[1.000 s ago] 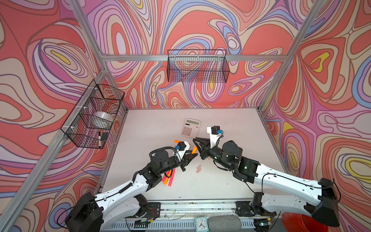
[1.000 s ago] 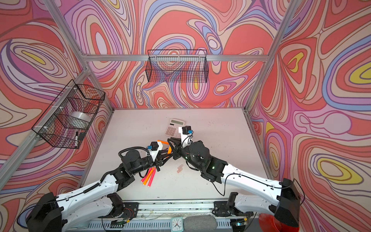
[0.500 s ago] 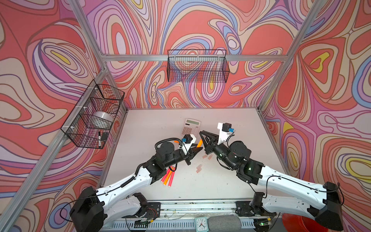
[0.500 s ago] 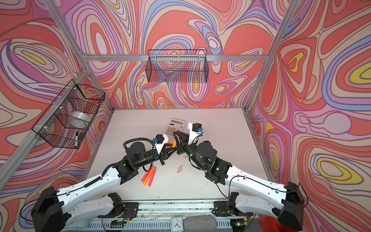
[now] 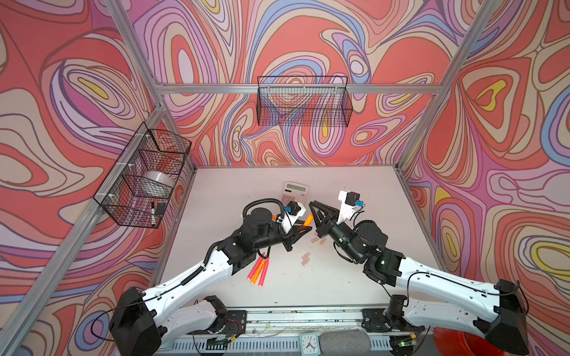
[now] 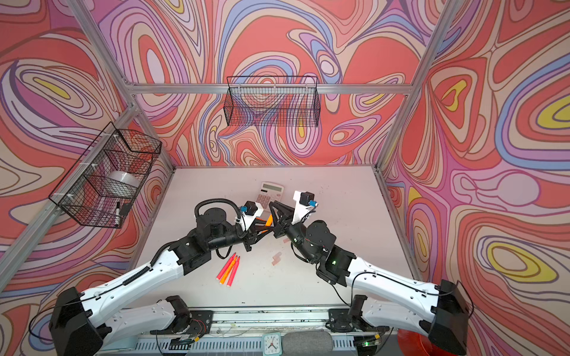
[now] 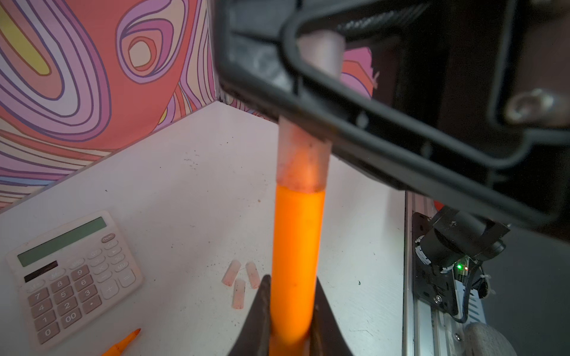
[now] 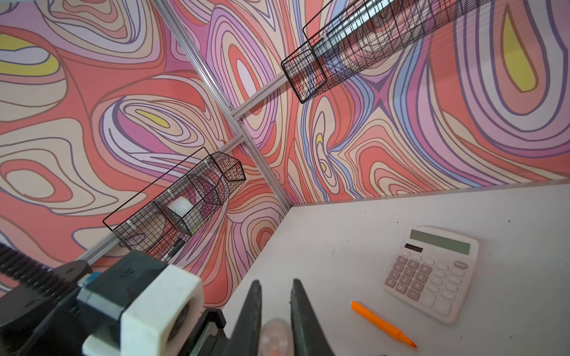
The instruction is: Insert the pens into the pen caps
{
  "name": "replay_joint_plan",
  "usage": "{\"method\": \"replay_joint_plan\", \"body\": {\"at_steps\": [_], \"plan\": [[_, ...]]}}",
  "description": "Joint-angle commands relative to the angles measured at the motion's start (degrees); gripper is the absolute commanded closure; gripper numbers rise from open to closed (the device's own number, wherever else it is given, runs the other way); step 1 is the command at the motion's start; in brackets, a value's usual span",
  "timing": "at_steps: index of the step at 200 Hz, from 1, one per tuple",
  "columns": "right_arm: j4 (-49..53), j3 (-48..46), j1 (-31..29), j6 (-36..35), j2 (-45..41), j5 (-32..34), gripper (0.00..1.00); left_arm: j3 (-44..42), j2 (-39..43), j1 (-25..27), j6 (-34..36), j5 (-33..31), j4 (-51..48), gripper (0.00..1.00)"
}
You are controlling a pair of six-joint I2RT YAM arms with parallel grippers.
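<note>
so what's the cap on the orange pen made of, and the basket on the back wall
The cap looks like frosted translucent plastic: the orange pen shows through it. The basket looks like black-coated metal wire, going by the thin open grid.

walls (image 5: 308, 37): red-pink-purple swirls | frame (image 5: 216, 88): aluminium bars | wall-hung: two black wire baskets (image 5: 303, 101) | tabletop (image 5: 354, 191): pale, speckled

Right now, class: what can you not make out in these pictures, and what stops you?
Right wrist view: the pen cap in the right gripper is blurred and cut off by the bottom edge.
Left wrist view: the tip of the held orange pen is lost inside that cloudy cap, which the right gripper crosses.
Same view: a lying pen, cut off by the bottom edge.
</note>
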State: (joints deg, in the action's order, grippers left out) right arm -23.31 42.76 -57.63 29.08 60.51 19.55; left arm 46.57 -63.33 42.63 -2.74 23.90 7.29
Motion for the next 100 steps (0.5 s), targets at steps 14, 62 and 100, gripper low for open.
{"method": "replay_joint_plan", "body": {"at_steps": [14,62,100], "plan": [[16.89,-6.1,-6.8,2.02,3.06,-12.36,1.0,9.6,1.93,-8.74,-10.95,-11.27,24.14,1.0],[18.86,-3.09,-6.8,3.63,1.41,-5.19,1.0,1.3,5.38,-8.97,-8.76,-10.02,20.13,1.0],[20.66,0.91,-6.71,2.47,2.29,2.16,0.47,-11.79,9.15,-8.97,-11.49,-16.03,17.32,1.0]]}}
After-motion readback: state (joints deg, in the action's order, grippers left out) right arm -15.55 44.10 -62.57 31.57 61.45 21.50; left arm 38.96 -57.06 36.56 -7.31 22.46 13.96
